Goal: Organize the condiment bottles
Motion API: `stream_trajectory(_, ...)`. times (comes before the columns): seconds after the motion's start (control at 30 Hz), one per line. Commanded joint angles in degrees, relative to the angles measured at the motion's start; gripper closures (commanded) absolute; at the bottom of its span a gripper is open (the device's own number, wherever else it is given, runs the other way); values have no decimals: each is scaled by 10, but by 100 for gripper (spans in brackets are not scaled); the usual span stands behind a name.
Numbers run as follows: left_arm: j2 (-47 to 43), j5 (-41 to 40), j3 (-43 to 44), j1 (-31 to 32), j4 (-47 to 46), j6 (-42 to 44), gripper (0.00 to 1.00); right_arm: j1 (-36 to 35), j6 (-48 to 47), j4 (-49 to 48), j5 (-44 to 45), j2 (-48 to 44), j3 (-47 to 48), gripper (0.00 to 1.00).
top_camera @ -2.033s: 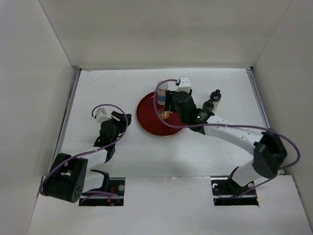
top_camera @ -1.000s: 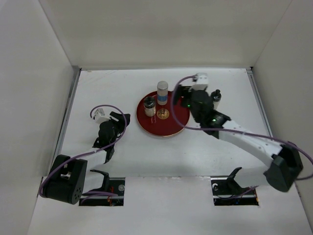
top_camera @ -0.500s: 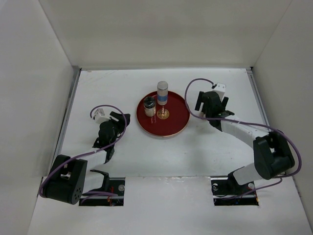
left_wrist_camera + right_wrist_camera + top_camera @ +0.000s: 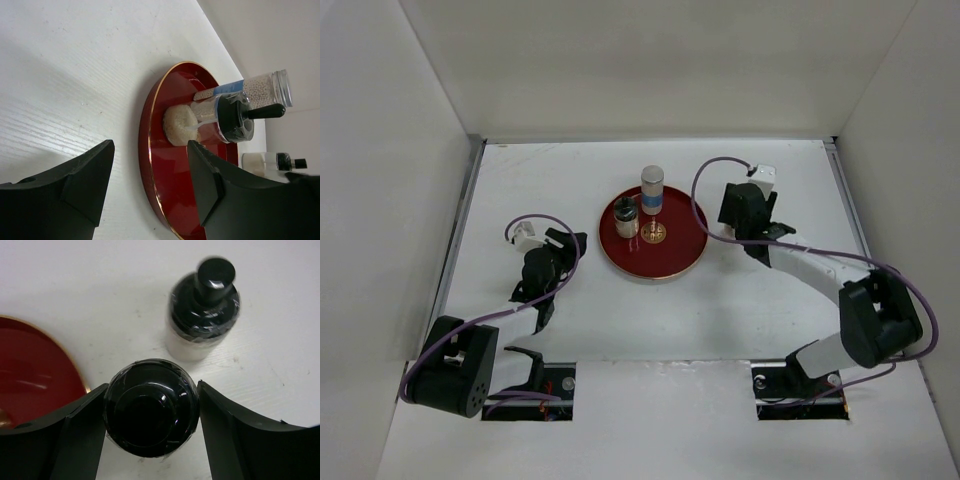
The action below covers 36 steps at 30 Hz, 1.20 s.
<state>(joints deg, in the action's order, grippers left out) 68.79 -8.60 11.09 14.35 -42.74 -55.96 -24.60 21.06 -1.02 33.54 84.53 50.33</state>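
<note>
The left gripper point(image 4: 570, 240) sits low on the left of the white counter point(image 4: 570, 180). Its jaws are spread wide with nothing between them. It faces the red tray point(image 4: 675, 258) and stays clear of its rim.

The tray lies flat at mid-counter and has a gold emblem point(image 4: 655, 233) at its centre. Two bottles stand upright on its far-left part. The short bottle point(image 4: 626, 217) has a black top and pale contents. The tall bottle point(image 4: 652, 190), just behind and to the right of it, has a grey cap, a blue band and white granules. The two stand close together, but whether they touch cannot be told.

To the right of the tray, the right gripper point(image 4: 152, 386) holds the third bottle lifted off the counter. Its fingers point(image 4: 82, 430) straddle the third bottle point(image 4: 150, 412), with their inner edges right against its black top on both sides. The fourth bottle point(image 4: 202, 315) stands upright just beyond, outside the jaws and close to the third.
</note>
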Motion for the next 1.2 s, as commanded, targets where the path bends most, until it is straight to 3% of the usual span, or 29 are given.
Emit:
stream_trajectory(0.0,1,-1,4,4,-32,2,41,-45,-27,-47,21,-37,67,39)
stream_trajectory(0.43,-14,-5,2,0,-26,8,41,-102,-22,-96,-66,190,225,37)
stream_trajectory(0.57,-10,0,2,-2,-26,2,41,-102,-13,-95,-69,216,231,28)
stream_trajectory(0.67,-6,-3,4,2,-26,6,41,-104,-9,-95,-69,202,217,8)
stream_trajectory(0.73,-4,1,2,-1,-29,2,41,-104,-12,-95,-69,178,206,0)
stream_trajectory(0.87,-5,-3,4,2,-26,6,40,-97,-9,-94,-56,85,146,0)
stream_trajectory(1.0,-8,-4,3,3,-26,5,40,-30,2,-94,-35,-5,67,0)
stream_trajectory(1.17,-1,0,5,4,-30,2,40,48,22,-64,20,-33,22,0)
